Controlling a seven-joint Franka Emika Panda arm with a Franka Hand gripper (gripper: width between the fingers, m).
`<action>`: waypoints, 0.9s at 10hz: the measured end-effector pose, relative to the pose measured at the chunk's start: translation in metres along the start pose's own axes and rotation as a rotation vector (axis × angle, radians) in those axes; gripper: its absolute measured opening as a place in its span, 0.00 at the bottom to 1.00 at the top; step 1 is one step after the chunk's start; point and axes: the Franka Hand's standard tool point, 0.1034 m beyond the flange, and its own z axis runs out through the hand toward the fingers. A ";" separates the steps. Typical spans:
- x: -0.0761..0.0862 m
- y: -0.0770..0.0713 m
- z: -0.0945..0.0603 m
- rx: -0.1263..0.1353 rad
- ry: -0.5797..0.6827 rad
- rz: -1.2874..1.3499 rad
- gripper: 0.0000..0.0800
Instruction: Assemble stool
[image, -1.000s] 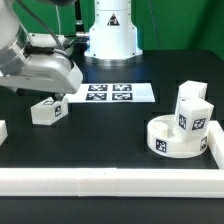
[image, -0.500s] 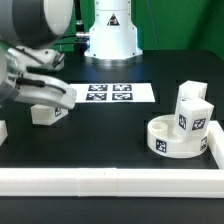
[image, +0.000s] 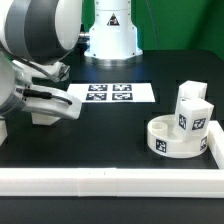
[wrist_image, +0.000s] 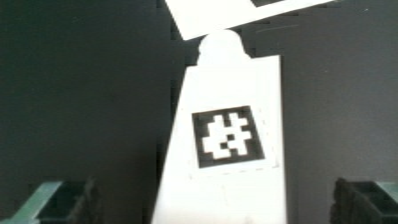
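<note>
The jaws stand wide open astride the leg (wrist_image: 228, 130), holding nothing; best they drop squarely, keep it centred, and close on its flat sides before lifting toward the seat (image: 182, 145)

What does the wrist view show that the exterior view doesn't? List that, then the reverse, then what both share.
Only the wrist view: the tagged face of the loose leg, and both fingertips of the gripper. The gripper is open, with one fingertip on each side of the leg and a dark gap between each and the leg.
Only the exterior view: the round seat with two legs standing on it, and the white border rail along the front.
Both: the loose leg, largely hidden under the arm in the exterior view, and the marker board.
</note>
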 end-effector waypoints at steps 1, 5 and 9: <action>0.002 -0.001 0.001 -0.003 0.010 -0.002 0.81; 0.003 -0.001 0.001 -0.003 0.008 -0.002 0.53; 0.003 -0.001 0.001 -0.003 0.008 -0.002 0.41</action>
